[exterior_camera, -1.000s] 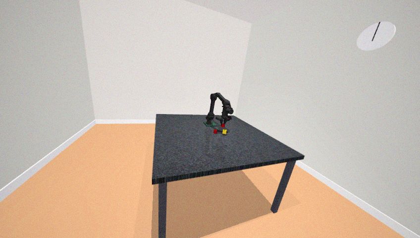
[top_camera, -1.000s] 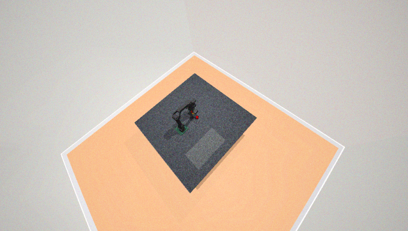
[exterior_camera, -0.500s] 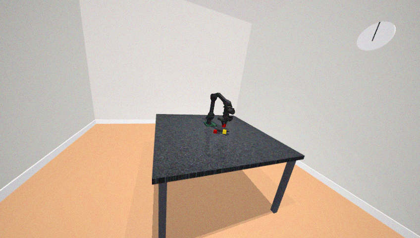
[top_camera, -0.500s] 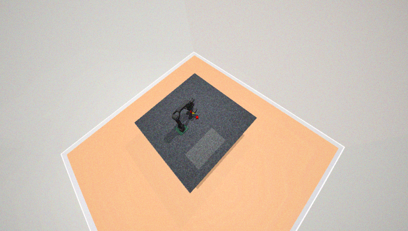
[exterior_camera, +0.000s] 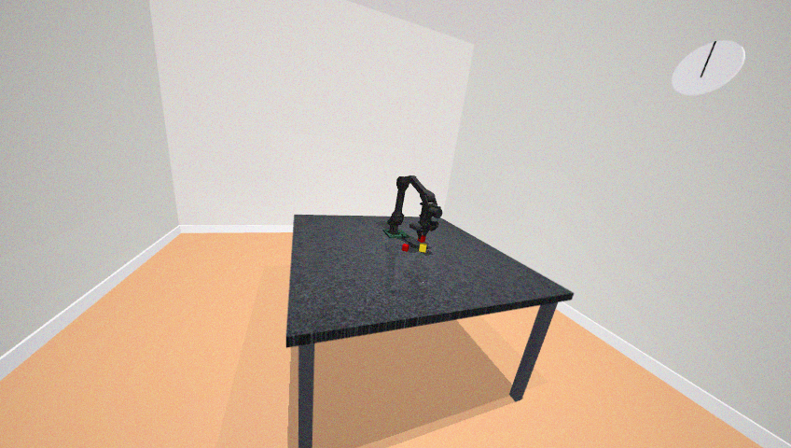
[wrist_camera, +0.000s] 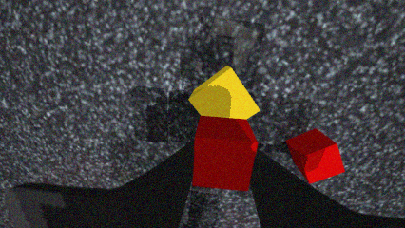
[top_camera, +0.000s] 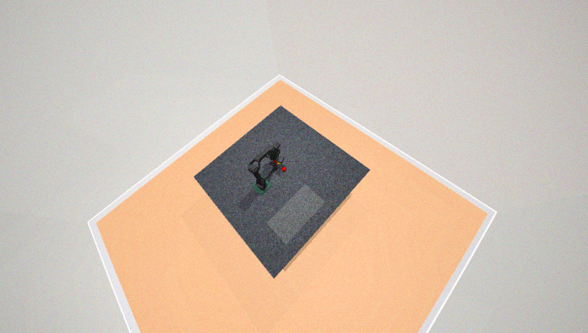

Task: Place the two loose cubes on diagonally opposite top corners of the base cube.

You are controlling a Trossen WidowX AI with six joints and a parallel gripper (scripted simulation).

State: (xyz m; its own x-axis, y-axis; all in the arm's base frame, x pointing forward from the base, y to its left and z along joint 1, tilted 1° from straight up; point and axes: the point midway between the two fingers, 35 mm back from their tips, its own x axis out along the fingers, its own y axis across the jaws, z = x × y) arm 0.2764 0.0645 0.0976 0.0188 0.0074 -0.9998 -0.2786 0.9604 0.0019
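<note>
While jaws grip red cube (wrist_camera: 221,159), yellow cube (exterior_camera: 423,247) (wrist_camera: 228,97) sits beyond fingertips.

1. We can read no text, label, brand, number or sign in the top view.
2. We find none that we can read in the exterior view either.
3. In the wrist view, we likewise make out no lettering or figures.
</note>
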